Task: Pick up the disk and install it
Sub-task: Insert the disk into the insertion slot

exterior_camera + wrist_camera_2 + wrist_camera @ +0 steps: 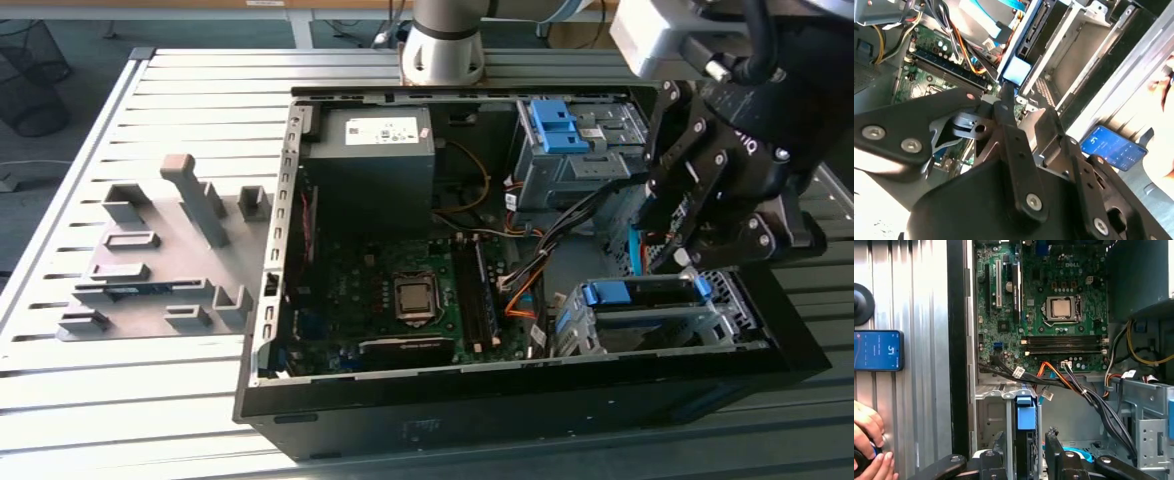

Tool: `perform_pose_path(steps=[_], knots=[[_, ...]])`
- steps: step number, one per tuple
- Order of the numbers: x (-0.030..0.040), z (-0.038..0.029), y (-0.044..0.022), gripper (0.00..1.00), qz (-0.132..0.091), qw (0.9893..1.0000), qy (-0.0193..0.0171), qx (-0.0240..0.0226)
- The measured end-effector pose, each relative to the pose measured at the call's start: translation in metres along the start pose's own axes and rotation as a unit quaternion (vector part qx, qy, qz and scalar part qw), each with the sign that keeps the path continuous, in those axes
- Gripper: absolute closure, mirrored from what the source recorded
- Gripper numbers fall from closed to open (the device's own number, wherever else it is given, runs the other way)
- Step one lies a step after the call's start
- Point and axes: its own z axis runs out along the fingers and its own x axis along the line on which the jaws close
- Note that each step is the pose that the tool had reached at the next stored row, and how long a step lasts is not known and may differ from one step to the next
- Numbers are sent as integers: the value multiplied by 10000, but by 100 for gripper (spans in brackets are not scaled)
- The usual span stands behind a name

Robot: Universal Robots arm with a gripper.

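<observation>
Gripper (1026, 438) down in PC case (467, 410), part open and empty.

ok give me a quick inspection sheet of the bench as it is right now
surface: slatted metal table with an open computer case on it.
job's things: disk, sitting in the drive cage.
clutter: grey rack of blocks at the exterior view's left; phone beside the case.
gripper: part open, empty.
cables: orange and black wires running past the cage.
surroundings: a person's hand on the table near the phone; wire bin on the floor.
</observation>
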Motion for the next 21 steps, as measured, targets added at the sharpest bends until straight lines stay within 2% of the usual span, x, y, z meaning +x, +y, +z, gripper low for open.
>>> perform_pose_path(steps=[2,3,4,5,6,9,21], knots=[[0,36,0,57,0,10000,0,0],[1,54,0,63,0,10000,0,0],[1,72,0,63,0,10000,0,0],[1,91,0,69,0,10000,0,0],[1,109,0,69,0,10000,0,0],[2,164,0,87,0,10000,0,0],[4,369,0,89,0,10000,0,0]])
